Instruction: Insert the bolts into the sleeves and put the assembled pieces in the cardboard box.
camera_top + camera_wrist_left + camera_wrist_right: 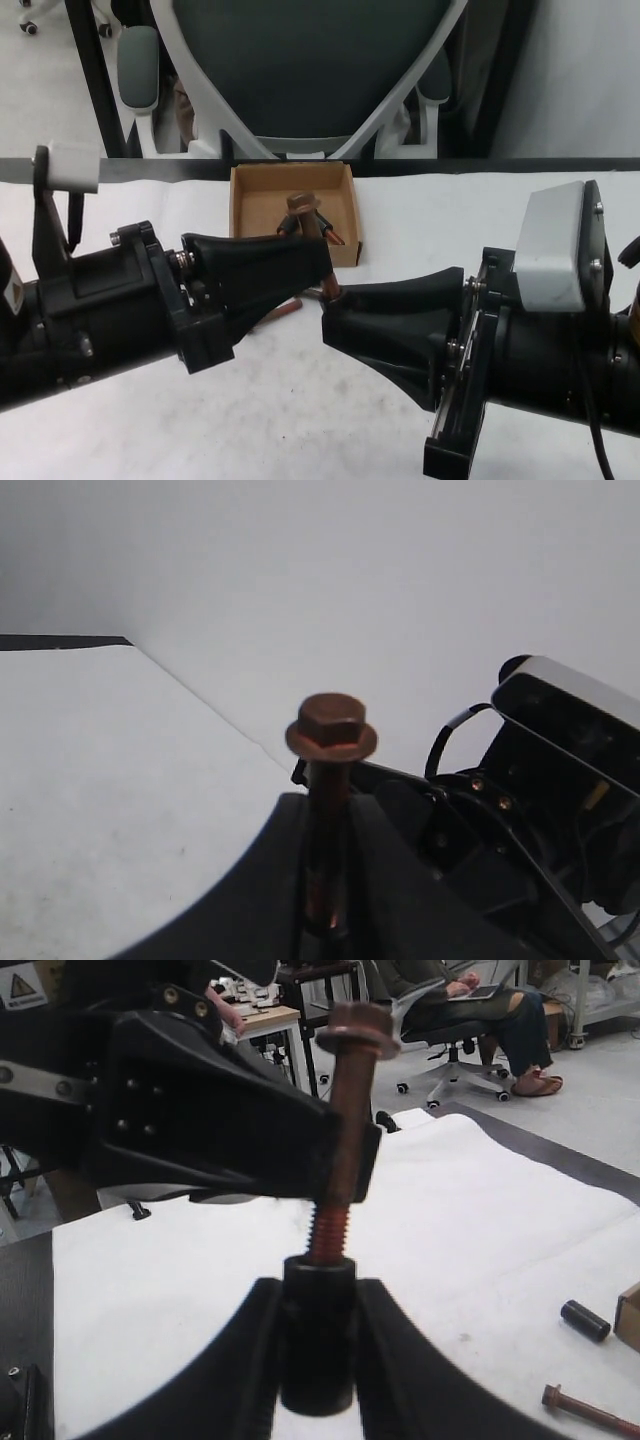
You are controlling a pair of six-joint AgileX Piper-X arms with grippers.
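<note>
My left gripper (pixel 325 815) is shut on a copper bolt (pixel 331 730), which stands head up. My right gripper (pixel 318 1300) is shut on a black sleeve (pixel 318 1335) just below it. In the right wrist view the bolt (pixel 347 1130) has its threaded tip at the sleeve's mouth, with the left gripper (pixel 345 1160) clamped on its shaft. In the high view the two grippers meet at mid-bench: the left gripper (pixel 318 255) with the bolt (pixel 303 206) and the right gripper (pixel 332 298) below. The cardboard box (pixel 250 200) sits just behind them, with copper and dark pieces inside.
A loose black sleeve (pixel 585 1320) and a loose copper bolt (pixel 590 1412) lie on the white bench cover near the box's corner (pixel 630 1315). Another bolt (pixel 280 310) shows under the left gripper. An office chair (pixel 300 70) stands behind the bench.
</note>
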